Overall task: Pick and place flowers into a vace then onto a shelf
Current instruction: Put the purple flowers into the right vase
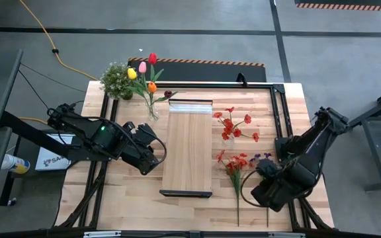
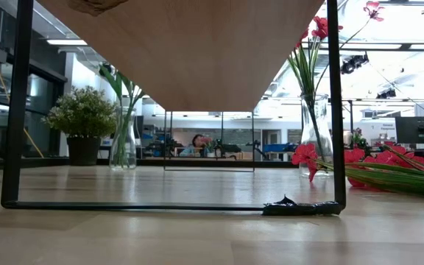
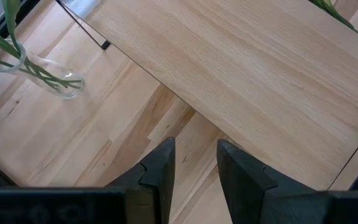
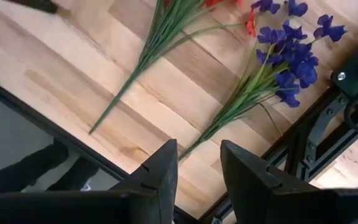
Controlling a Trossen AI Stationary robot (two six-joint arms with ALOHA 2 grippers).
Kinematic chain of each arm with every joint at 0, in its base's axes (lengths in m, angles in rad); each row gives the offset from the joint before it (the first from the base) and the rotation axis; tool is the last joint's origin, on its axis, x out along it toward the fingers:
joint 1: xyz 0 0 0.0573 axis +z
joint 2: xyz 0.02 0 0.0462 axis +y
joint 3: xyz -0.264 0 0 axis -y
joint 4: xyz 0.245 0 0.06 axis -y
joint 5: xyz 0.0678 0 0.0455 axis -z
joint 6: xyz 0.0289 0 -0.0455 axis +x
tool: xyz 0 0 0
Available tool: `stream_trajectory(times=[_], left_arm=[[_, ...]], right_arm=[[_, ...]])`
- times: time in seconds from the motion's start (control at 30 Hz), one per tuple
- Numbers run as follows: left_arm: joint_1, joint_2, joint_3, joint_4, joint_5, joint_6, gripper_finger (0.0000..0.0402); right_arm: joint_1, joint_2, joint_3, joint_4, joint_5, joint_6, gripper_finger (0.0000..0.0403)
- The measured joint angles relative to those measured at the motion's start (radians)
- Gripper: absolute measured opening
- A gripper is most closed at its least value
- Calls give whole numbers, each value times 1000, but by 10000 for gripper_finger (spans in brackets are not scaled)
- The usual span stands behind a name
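The shelf (image 1: pixel 186 147), a long light wood board, stands raised on a dark frame mid-table. Near its far left corner, a glass vase (image 1: pixel 153 112) holds tulips (image 1: pixel 142 69). A second glass vase (image 1: pixel 227 137) right of the shelf holds red flowers. A red spray (image 1: pixel 235 165) and a purple cluster (image 4: pixel 291 50) lie flat on the table at the right. My left gripper (image 3: pixel 196 168) hovers open beside the shelf's left edge. My right gripper (image 4: pixel 199 174) hangs open, pointing down above the purple cluster's stem (image 4: pixel 219 127), with nothing between its fingers.
A bushy potted plant (image 1: pixel 116 80) stands at the table's far left corner. The shelf's dark frame legs (image 2: pixel 335 110) rise from the tabletop. A dark metal rail (image 4: pixel 303 143) runs along the table's right edge, close to the purple flowers.
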Motion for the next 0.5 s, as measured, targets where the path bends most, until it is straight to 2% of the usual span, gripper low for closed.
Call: stream_trajectory(times=[0.17,0.3,0.5], left_arm=[[0,0,0,0,0,0,152],[0,0,0,0,-1,0,152],[0,0,0,0,-1,0,152]], right_arm=[[-20,0,0,-23,-4,-5,114],[-18,0,0,-49,-52,17,114],[35,-1,0,-79,-121,93,114]])
